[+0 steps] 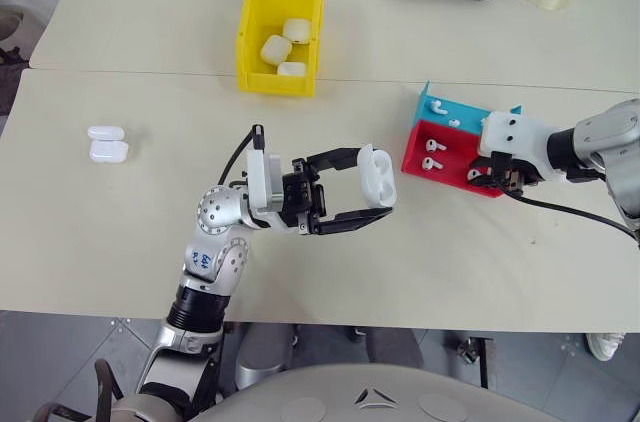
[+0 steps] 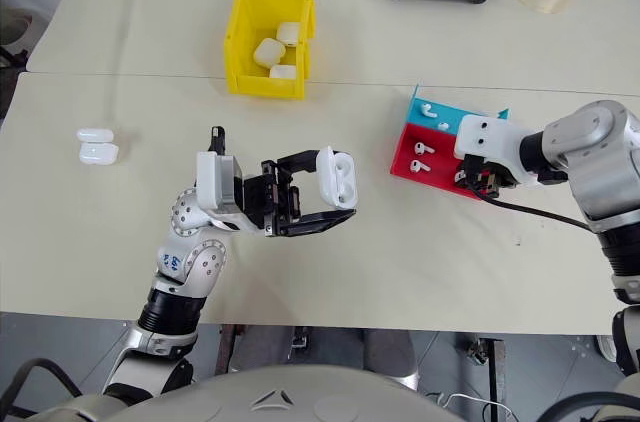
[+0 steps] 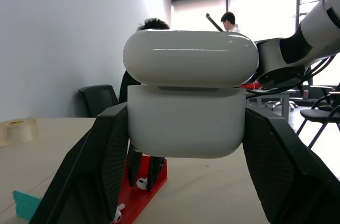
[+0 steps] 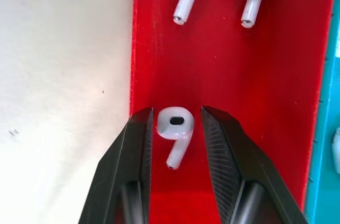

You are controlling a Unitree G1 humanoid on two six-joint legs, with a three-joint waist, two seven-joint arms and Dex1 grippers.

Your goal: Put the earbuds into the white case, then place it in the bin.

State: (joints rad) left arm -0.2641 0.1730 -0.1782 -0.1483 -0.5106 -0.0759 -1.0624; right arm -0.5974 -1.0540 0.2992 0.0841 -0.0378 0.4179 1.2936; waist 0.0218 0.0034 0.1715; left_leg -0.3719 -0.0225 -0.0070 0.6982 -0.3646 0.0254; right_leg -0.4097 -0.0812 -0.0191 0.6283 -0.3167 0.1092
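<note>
Presently the left gripper [image 1: 385,192] clamps the white case [image 1: 377,175] lid-open for loading; right gripper [image 4: 175,120] closes around an earbud [image 4: 175,131] in the red tray [image 4: 212,65].

Right gripper [image 1: 492,178] fingertips were hidden behind its own wrist housing in the head views. Red tray [image 4: 223,70] ran off the wrist picture's edges. White case [image 3: 187,99] hid most of the two people [image 3: 229,20] behind it.

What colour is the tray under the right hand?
Red tray, clearest in the right wrist view.
</note>
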